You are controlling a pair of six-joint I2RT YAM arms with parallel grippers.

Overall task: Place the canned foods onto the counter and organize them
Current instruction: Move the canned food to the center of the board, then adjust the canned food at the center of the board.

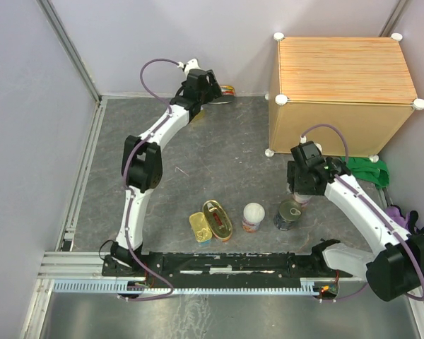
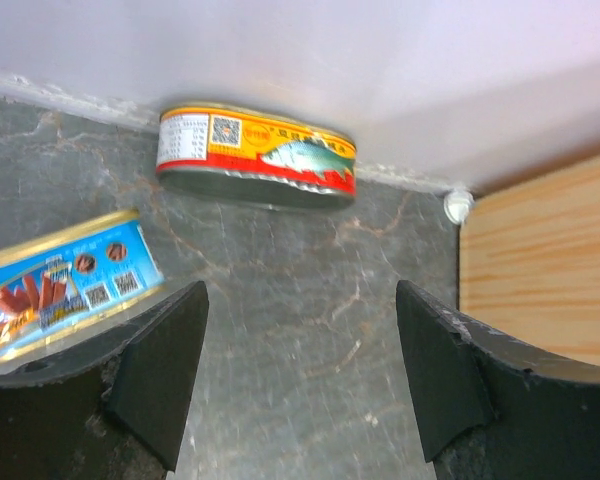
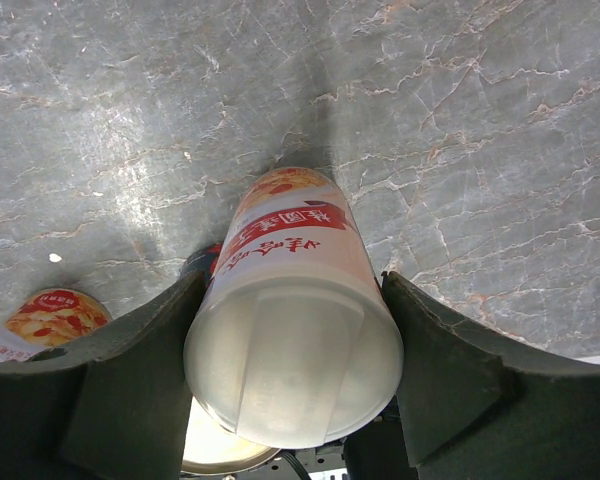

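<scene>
My right gripper (image 3: 292, 290) is shut on a white-lidded cylinder tin (image 3: 290, 340) with a red label; in the top view this gripper (image 1: 302, 189) is in front of the counter (image 1: 343, 85). Beside it on the floor stand a dark cylinder tin (image 1: 288, 214) and another white-lidded tin (image 1: 254, 217). Further left lie an oval gold tin (image 1: 218, 219) and a rectangular gold tin (image 1: 200, 226). My left gripper (image 2: 300, 370) is open at the back wall, nothing between its fingers. An oval red-and-yellow tin (image 2: 255, 155) lies ahead of it, a blue-labelled tin (image 2: 65, 290) to its left.
A green cloth (image 1: 367, 169) lies on the floor right of the counter's front corner. The counter's wooden side (image 2: 540, 270) and a white knob (image 2: 459, 205) are close on the left gripper's right. Walls enclose the floor on three sides.
</scene>
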